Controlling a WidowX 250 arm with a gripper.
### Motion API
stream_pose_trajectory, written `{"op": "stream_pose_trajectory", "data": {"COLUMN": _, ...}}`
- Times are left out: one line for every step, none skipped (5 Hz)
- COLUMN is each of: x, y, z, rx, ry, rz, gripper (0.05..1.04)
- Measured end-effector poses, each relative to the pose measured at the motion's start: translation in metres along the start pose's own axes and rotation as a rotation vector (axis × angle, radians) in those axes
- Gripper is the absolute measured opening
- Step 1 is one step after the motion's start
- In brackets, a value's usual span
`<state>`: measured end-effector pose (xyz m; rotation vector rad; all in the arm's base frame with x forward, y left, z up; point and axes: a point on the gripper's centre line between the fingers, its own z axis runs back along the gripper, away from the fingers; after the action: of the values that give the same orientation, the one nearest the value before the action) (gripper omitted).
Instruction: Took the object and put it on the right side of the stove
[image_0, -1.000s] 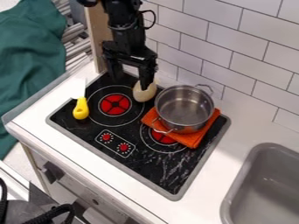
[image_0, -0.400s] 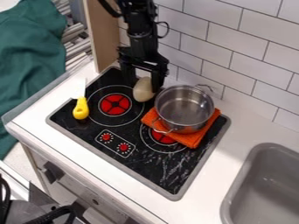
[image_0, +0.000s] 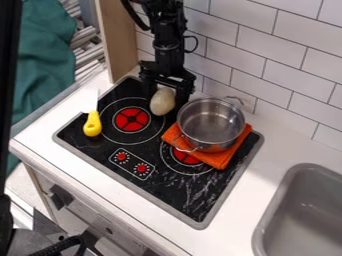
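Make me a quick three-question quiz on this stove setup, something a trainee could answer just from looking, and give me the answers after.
1. What lies under the metal pot? a) a plate b) an orange cloth c) a cutting board
2. True or false: the yellow-handled utensil lies in the sink.
3. The pale oval object at the gripper is nearer the utensil or the pot?
Key: 1 b; 2 false; 3 the pot

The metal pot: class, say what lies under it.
An orange cloth lies under the pot, on the stove. Part of a red burner shows past the cloth; the rest is covered and cannot be seen.
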<state>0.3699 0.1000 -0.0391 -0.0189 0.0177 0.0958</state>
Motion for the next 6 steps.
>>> {"op": "stream_pose_trajectory", "data": {"x": 0.0, "y": -0.001, "z": 0.0, "rx": 0.0, "ry": 0.002, "rz": -0.017, "gripper": 0.805}}
{"op": "stream_pose_trajectory", "data": {"x": 0.001, "y": -0.004, "z": 0.0, "rx": 0.005, "ry": -0.005, "rz": -0.037, "gripper": 0.805}}
{"op": "stream_pose_trajectory", "data": {"x": -0.001, "y": -0.007, "z": 0.01, "rx": 0.017, "ry": -0.037, "rz": -0.057, "gripper": 0.805}}
{"op": "stream_pose_trajectory", "data": {"x": -0.004, "y": -0.011, "z": 0.034, "rx": 0.047, "ry": -0.097, "rz": -0.063, "gripper": 0.805}}
{"op": "stream_pose_trajectory", "data": {"x": -0.015, "y": -0.016, "z": 0.066, "rx": 0.072, "ry": -0.211, "rz": -0.037, "gripper": 0.805}}
{"op": "stream_pose_trajectory", "data": {"x": -0.037, "y": -0.03, "z": 0.08, "rx": 0.08, "ry": -0.221, "rz": -0.032, "gripper": 0.805}}
